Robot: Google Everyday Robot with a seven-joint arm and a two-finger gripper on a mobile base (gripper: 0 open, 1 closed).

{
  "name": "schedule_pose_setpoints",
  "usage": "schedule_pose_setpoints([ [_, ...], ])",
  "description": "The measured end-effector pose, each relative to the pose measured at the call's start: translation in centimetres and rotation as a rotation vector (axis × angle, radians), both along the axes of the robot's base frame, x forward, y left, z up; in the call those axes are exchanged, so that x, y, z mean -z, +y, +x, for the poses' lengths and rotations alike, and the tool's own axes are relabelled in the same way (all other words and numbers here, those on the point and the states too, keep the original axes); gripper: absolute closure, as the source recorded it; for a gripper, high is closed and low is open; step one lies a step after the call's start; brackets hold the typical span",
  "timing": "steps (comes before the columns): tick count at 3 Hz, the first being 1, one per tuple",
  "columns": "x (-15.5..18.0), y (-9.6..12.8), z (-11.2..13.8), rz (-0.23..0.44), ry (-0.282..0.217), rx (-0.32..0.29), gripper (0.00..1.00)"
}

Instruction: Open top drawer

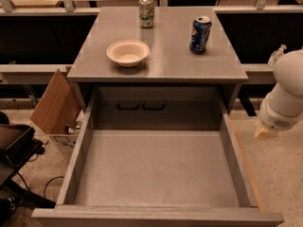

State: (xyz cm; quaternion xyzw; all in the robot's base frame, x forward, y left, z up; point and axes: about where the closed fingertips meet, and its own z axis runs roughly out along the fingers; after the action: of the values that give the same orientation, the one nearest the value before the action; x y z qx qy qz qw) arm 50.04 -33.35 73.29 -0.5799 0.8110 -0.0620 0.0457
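A single camera looks down steeply from high in front of the cabinet, facing its back. It sits close: the pulled-out matte-grey top drawer fills the lower half of the frame, its front edge nearly at the bottom border. The grey flat-topped bench lies in the upper middle, carrying a white round bowl and a blue drinks can. A brown cardboard box shows at the left edge. The white arm's gripper enters at the right edge, mid-height.
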Motion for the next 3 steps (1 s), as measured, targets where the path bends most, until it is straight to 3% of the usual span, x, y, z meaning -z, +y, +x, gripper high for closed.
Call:
schedule_pose_setpoints([
  [1, -5.9, -4.2, 3.4, -0.036, -0.115, 0.049, 1.00],
  [2, -13.1, -7.6, 3.4, -0.086, -0.267, 0.113, 1.00],
  [3, -16.5, -8.0, 1.6, -0.123, -0.341, 0.115, 1.00],
])
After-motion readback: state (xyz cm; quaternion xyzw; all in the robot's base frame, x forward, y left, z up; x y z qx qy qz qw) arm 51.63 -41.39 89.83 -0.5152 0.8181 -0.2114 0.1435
